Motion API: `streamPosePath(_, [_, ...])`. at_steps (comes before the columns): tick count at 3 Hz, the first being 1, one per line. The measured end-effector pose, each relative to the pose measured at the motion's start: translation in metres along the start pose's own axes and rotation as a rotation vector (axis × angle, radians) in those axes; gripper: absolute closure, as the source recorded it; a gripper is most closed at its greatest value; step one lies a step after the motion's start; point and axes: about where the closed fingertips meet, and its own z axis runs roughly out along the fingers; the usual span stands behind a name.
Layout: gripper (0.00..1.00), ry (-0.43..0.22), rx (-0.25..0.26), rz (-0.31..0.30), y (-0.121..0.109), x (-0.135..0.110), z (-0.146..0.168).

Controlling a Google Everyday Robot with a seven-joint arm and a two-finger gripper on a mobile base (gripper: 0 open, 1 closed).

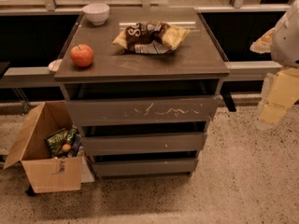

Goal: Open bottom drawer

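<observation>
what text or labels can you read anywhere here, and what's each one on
Nothing reads clearly.
snack bag on the cabinet top: white lettering, too blurred to read.
cardboard box: small dark mark on its front, too small to read.
packets in the box: print unreadable.
bottom drawer: plain front, no text.
hand, at the right edge beside the cabinet: no text seen.

Seemingly an office break area — speckled floor (243, 185), drawers (145, 111) whose worktop (191, 55) bears apple (81, 55), bowl (96, 13), chip bag (149, 37), a snack box (49, 174) beside — pincer (278, 99) at far right.
</observation>
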Motion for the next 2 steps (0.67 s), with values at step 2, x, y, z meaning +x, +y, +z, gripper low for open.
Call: streamPosePath(2, [0.00, -0.054, -0.042, -0.064, 0.018, -0.004, 0.056])
